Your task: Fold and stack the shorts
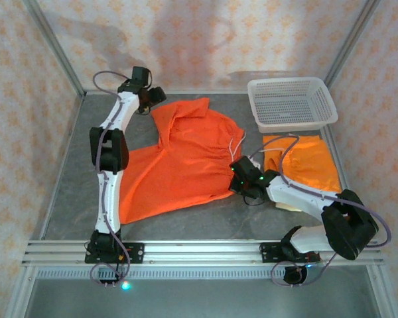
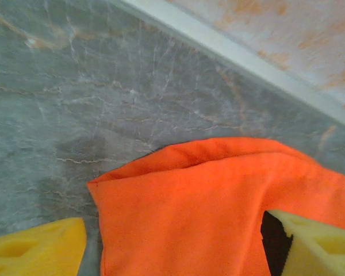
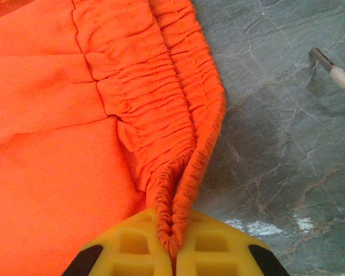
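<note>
Two orange shorts show from above. The spread orange shorts (image 1: 186, 159) lie flat across the middle of the table (image 1: 73, 192). The folded orange shorts (image 1: 308, 162) lie by its right edge, just in front of one white mesh basket (image 1: 292, 124) in the far right corner. A pale sliver (image 1: 287, 207) peeks out at the folded pair's near edge; what it is cannot be told. The left arm stretches from the near edge towards the far left. Its left gripper (image 1: 158, 95) is at the spread pair's far hem, and the yellow fingers (image 2: 34, 250) stand wide apart with a cloth corner between them. The right arm is bent back on itself. Its right gripper (image 1: 242, 177) is at the spread pair's right side, clamped on the gathered waistband (image 3: 161, 115). One white cord end (image 3: 336, 73) lies on the table.
</note>
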{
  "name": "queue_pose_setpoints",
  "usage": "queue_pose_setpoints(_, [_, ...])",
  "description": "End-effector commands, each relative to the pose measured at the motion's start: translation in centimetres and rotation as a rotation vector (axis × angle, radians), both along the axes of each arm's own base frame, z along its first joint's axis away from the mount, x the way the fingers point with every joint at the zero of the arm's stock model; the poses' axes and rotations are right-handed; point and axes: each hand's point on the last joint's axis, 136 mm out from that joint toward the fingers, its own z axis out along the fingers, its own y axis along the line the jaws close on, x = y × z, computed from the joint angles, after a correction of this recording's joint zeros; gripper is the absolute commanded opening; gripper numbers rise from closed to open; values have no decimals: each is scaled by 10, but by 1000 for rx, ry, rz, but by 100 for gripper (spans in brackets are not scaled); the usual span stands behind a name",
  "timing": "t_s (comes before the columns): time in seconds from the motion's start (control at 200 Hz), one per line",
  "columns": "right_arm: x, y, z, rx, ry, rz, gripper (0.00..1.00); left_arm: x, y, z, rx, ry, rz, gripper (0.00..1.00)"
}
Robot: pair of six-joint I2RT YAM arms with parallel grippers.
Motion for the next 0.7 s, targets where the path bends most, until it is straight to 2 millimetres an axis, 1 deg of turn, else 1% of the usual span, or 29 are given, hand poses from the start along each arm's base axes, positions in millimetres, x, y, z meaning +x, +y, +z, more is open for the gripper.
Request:
queue_pose_setpoints(0.0, [4,-3,2,-29,-9,-23,5,-19,6,-16,62,117,1,79])
queue_pose_setpoints(0.11, [4,-3,-1,-34,-2,-19,5,-15,6,-32,60,128,11,76])
queue_pose_setpoints(0.28, [2,-4,-7,-40,15,-20,5,-10,9,-46,78,139,28,70])
queue_pose_setpoints(0.37, [1,-4,-9,-41,15,-19,5,-5,9,-52,70,135,34,61])
queue_pose_setpoints(0.5, [-1,-6,-11,-49,18,-21,5,-1,2,-59,42,131,25,51])
queue_pose_setpoints(0.585, [0,-7,-11,-52,17,-22,5,-1,-1,-62,36,136,18,38])
queue_pose_setpoints(0.656, [0,-7,-11,-52,15,-24,5,-3,0,-62,28,143,36,31])
queue_pose_setpoints(0.691, [0,-7,-11,-52,15,-23,5,-3,1,-61,22,143,45,25])
